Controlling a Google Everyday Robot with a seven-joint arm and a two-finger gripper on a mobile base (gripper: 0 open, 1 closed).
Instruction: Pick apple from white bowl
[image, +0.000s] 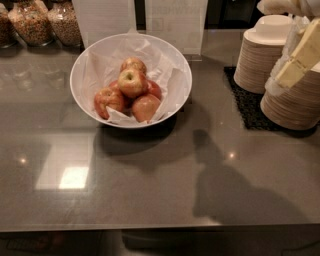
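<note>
The white bowl (83, 61) stands on the grey counter at the back left, lined with crumpled white paper. Several apples lie in it. The apple (131, 81), pale yellow-green with a red blush, sits on top of the pile in the middle, with redder apples around and under it. My gripper (290, 70) is at the far right edge, raised in front of the stacked disposable bowls. It is well to the right of the white bowl and holds nothing that I can see.
Two stacks of beige disposable bowls (263, 55) (295, 107) stand at the right on a black mat (247, 102). Glass jars (30, 22) of cereal and clear sign holders (175, 22) line the back. The counter's front edge runs along the bottom.
</note>
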